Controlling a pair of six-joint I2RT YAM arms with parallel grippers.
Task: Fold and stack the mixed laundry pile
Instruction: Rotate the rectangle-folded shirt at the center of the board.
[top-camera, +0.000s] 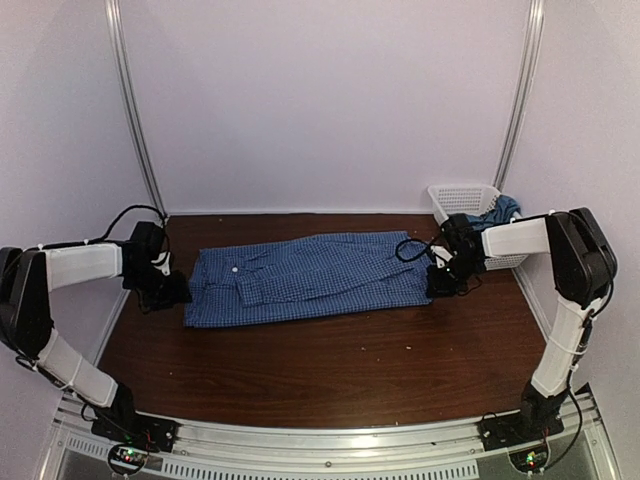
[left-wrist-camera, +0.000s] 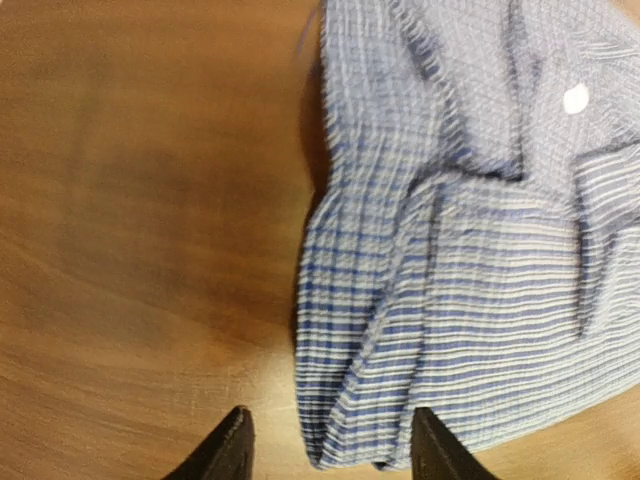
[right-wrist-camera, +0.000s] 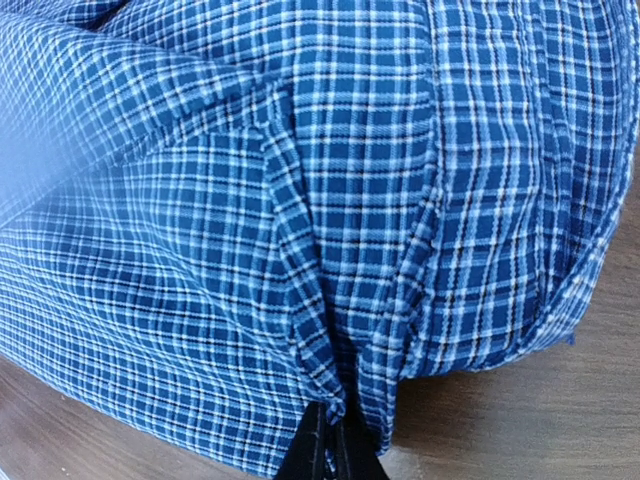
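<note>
Right fingers low, tight on shirt

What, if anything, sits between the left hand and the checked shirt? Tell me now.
Nothing visible does. The open left hand is right at the shirt; in the wrist view the shirt's corner lies between its fingers, with only bare table alongside.

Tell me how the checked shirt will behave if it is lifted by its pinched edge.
Probably floppy: the checked shirt lies in soft folds and puckers where the right jaws pinch it, so it would likely drape and trail. Likely light, since the cloth looks thin and creases easily. It may slide fairly easily on the smooth wooden table rather than snag.
</note>
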